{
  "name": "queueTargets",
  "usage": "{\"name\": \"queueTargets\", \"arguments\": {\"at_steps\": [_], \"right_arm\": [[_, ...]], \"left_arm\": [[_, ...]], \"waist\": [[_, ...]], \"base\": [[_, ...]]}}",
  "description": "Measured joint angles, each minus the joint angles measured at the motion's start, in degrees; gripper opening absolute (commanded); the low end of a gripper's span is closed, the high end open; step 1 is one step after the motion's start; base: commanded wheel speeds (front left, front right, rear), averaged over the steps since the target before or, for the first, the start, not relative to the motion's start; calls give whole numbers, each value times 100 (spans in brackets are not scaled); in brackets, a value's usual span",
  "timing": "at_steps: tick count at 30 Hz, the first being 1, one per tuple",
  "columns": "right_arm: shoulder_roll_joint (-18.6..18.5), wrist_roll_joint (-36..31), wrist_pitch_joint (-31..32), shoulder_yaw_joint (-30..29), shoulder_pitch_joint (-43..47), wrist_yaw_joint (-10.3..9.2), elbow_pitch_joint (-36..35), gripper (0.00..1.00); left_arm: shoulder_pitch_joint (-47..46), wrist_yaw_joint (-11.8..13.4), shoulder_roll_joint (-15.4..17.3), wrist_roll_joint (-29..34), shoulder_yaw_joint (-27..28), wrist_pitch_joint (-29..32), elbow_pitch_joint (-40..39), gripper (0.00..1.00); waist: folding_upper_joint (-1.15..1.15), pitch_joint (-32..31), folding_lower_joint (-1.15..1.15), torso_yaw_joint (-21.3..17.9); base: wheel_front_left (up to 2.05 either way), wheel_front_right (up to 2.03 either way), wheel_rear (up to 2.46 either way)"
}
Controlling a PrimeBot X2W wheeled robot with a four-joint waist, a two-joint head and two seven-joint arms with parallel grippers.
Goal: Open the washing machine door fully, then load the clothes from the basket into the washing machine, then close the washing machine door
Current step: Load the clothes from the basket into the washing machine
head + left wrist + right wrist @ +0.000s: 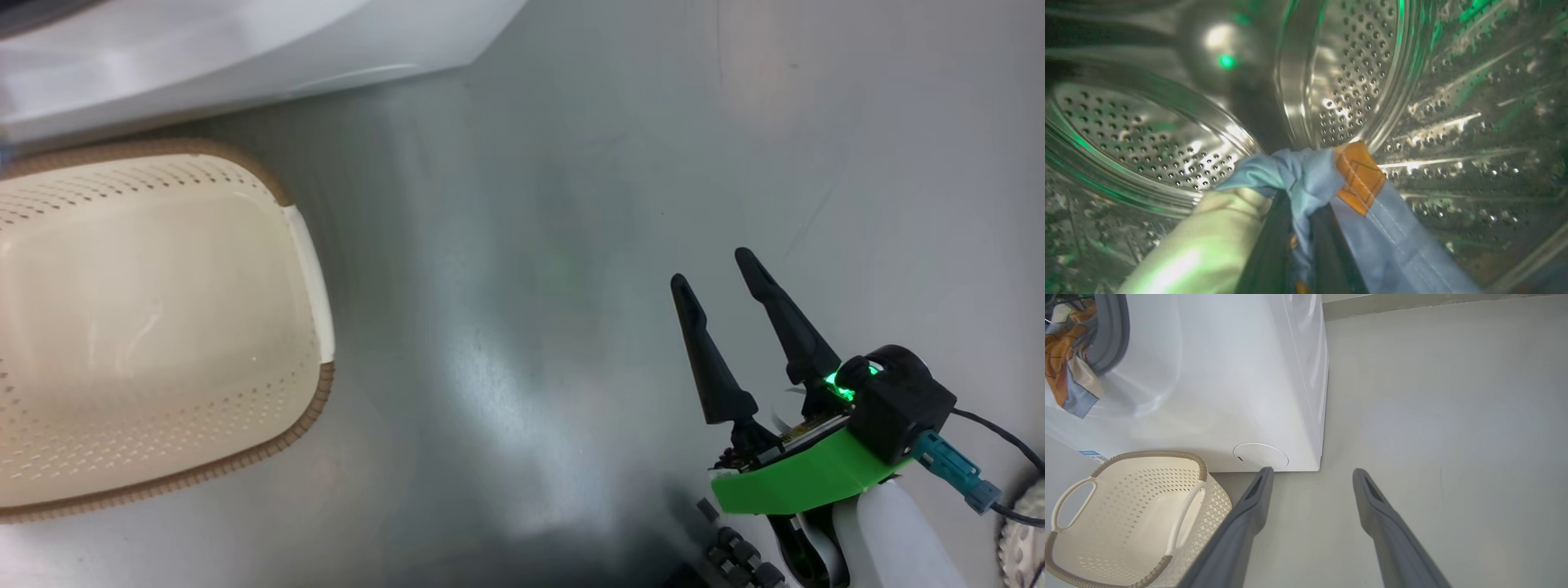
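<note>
Left claw point(1300, 196) is inside the washer point(1208, 375), surrounded by its steel drum point(1355, 61), so the door must already stand open. Right claw point(710, 269) hangs released over bare floor point(571, 163), grasping nothing. Basket point(1147, 455) stands on the floor just before the washer's front, near its lower corner, and looks empty, so loading seems nearly done. Clothes point(1306, 175), a blue and cream bundle with an orange patch, are clenched in the left claw within the drum, while part of them droops out over the gasket point(1114, 330) at the mouth. Left to do, I judge: let go, tuck that part in, withdraw, shut the door.
</note>
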Motion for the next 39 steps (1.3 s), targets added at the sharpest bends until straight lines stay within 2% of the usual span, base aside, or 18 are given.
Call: {"name": "queueTargets", "arguments": {"at_steps": [4,8,11,12,13,14,29,33,39], "right_arm": [[10,14,0,48,-1,0,1,100],[13,16,0,67,-30,0,7,100],[15,16,0,69,-101,0,30,100],[15,16,0,69,-101,0,30,100],[16,16,0,69,-115,0,30,100],[16,16,0,68,-113,0,38,100],[16,14,0,30,-113,0,156,100],[15,-1,0,-9,-114,0,180,100],[4,-1,0,-138,-118,0,178,100]], "left_arm": [[-59,44,34,65,-18,-36,-666,0],[68,48,41,40,14,-37,-708,0],[132,48,-7,-119,112,-36,-236,0],[132,48,-7,-119,112,-36,-236,16],[155,51,-19,-158,155,-36,-51,80],[185,52,-36,-191,178,-36,123,100],[237,186,-361,-399,210,-36,907,100],[332,277,-431,-441,243,-36,884,100],[792,350,-735,-575,350,-36,701,100]], "waist": [[0,123,0,-50],[0,151,0,-80],[0,120,0,-64],[0,120,0,-64],[0,103,0,-56],[0,82,0,-47],[0,-352,0,185],[0,-474,0,272],[0,-649,0,432]], "base": [[0,0,0],[0,0,0],[0,0,0],[0,0,0],[0,0,0],[0,0,0],[0,0,0],[0,0,0],[0,0,0]]}}
